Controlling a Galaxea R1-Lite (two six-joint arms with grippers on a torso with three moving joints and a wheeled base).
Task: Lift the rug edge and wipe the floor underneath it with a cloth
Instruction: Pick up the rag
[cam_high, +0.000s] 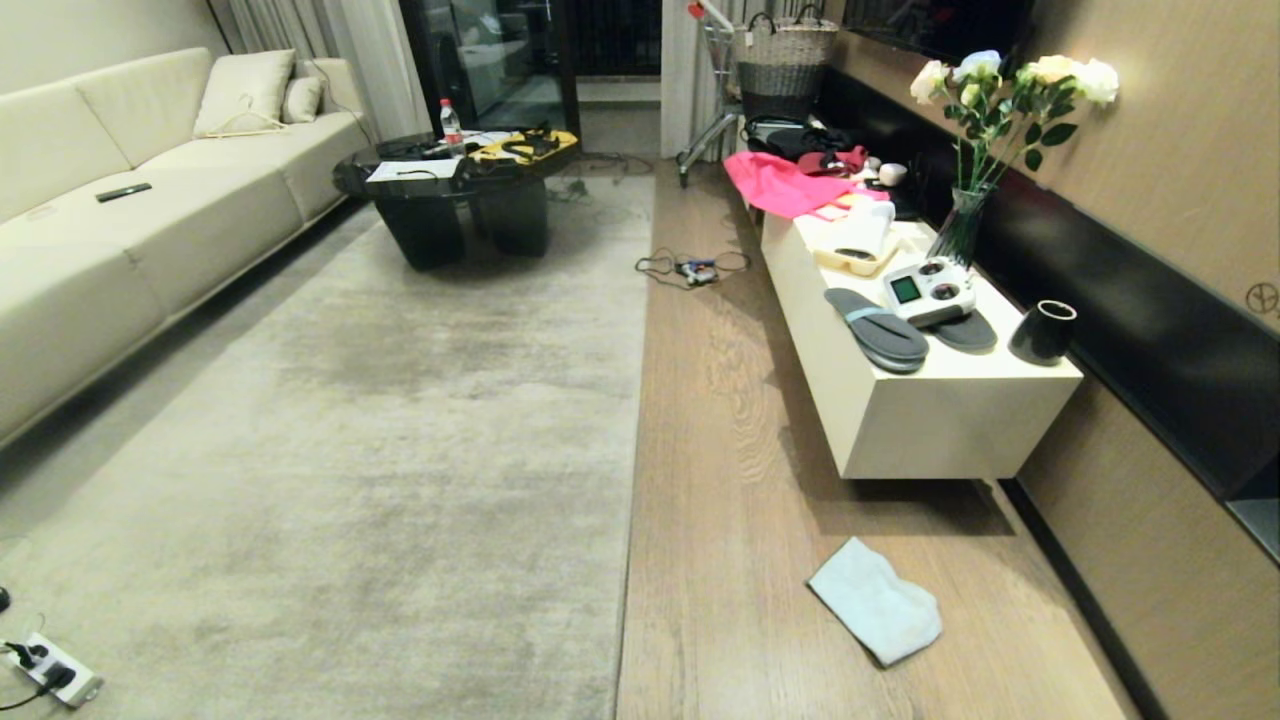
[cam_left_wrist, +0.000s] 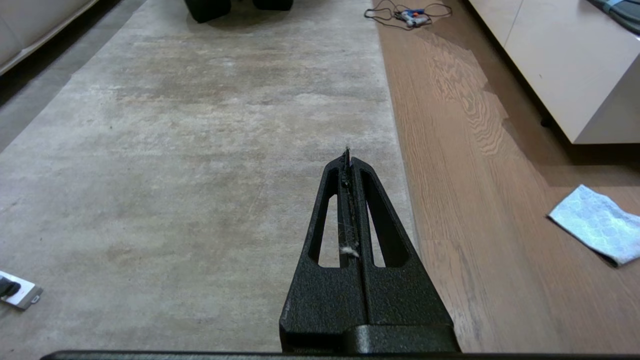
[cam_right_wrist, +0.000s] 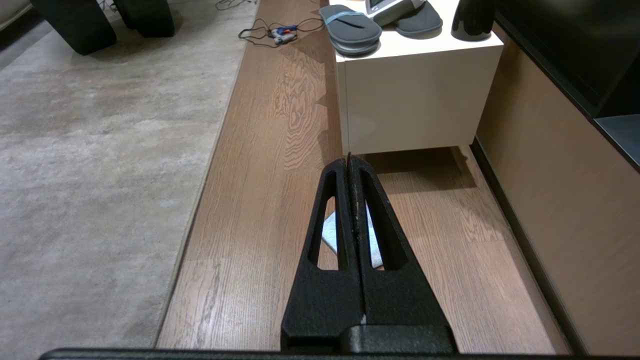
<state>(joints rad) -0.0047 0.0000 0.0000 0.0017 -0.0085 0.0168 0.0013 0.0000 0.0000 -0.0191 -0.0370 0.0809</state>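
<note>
Here, left gripper (cam_left_wrist: 347, 152) fingers pressed together, empty, above the rug edge (cam_left_wrist: 400, 150). Right gripper (cam_right_wrist: 349, 157) fingers likewise together, empty, over the floor (cam_right_wrist: 260, 200). The cloth (cam_high: 877, 598) lies folded on bare floor, apart from the flat rug, near the white surface (cam_high: 950, 420).

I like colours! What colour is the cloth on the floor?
Pale mint-blue cloth, clearest in the left wrist view.
</note>
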